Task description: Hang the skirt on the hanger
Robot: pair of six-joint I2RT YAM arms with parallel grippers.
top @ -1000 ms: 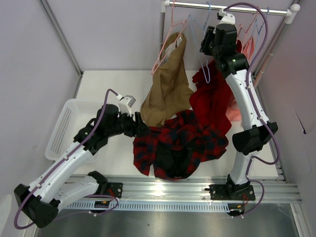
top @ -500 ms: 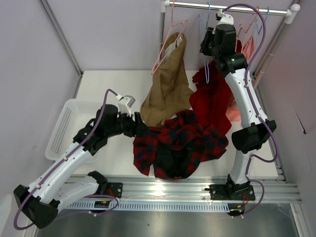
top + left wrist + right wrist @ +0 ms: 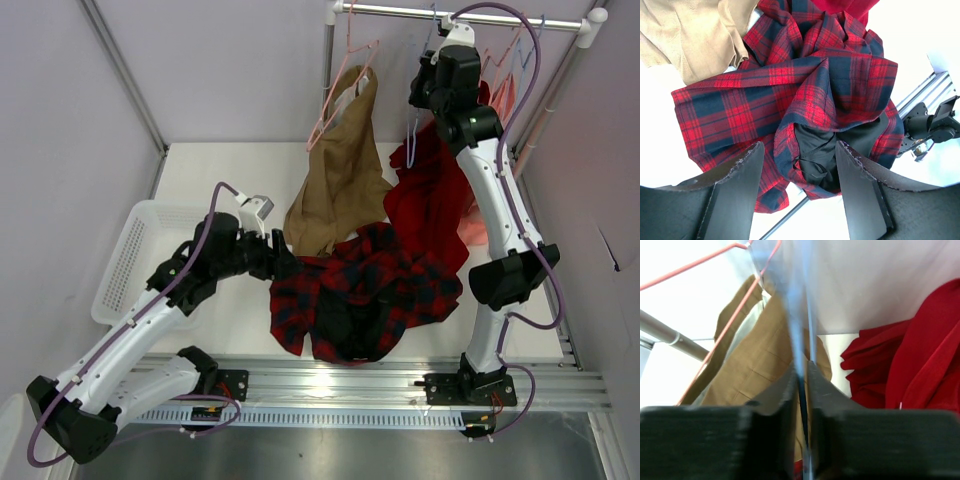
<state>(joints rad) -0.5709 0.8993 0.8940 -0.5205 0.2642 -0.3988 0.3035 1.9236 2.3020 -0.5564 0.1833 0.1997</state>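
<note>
Right tool (image 3: 802, 382) is pinching the thin blue hanger (image 3: 808, 330) up at the rail (image 3: 500, 14). Left tool (image 3: 799, 147) hangs spread over the skirt (image 3: 805, 90), heaped on the table (image 3: 240, 170). It looks soft, light and floppy, so it is probably best gripped at an edge.

Pale lilac walls (image 3: 230, 70) are enclosing a white table (image 3: 230, 170); a metal rail (image 3: 390, 11) is running across the top, and a white basket (image 3: 125, 255) is sitting at the left.
</note>
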